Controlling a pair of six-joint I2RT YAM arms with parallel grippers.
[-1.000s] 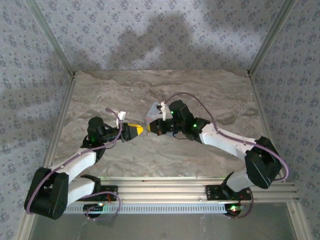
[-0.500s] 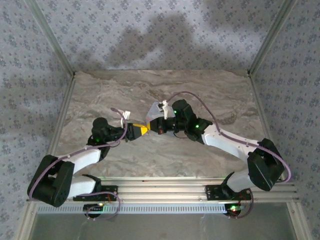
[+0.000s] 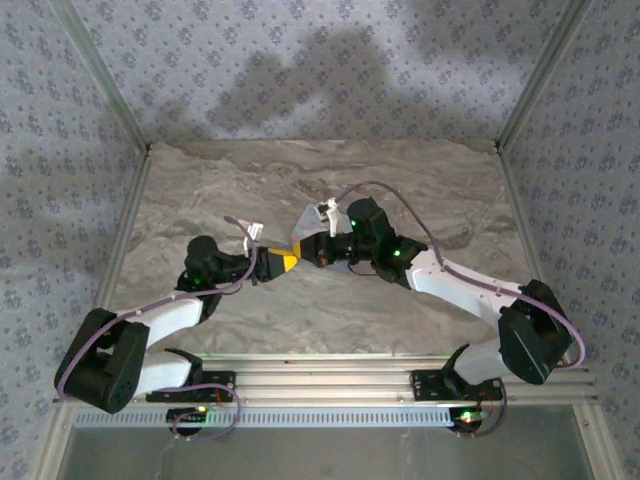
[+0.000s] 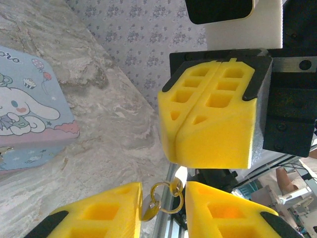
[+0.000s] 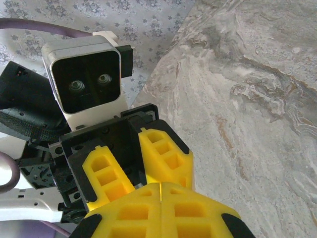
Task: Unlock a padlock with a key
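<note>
The brass key hangs on small rings between my left gripper's yellow fingers. Those fingers stand a little apart. The key's flat head rests against the left-hand finger, and the other finger is clear of the rings. Just beyond it, my right gripper is shut, and I cannot tell whether it pinches anything. Both grippers meet tip to tip above the table's middle: left gripper, right gripper. From the right wrist, the right gripper is shut, facing the left fingers. The padlock is hidden.
A pale blue tin with a cartoon lid lies on the marble table beneath and just behind the right gripper. The aluminium rail runs along the near edge, and patterned walls close the back and sides.
My left arm has reached right until its fingers meet the right gripper. Its jaws have narrowed around the key rings. The right gripper has risen slightly and stayed shut.
</note>
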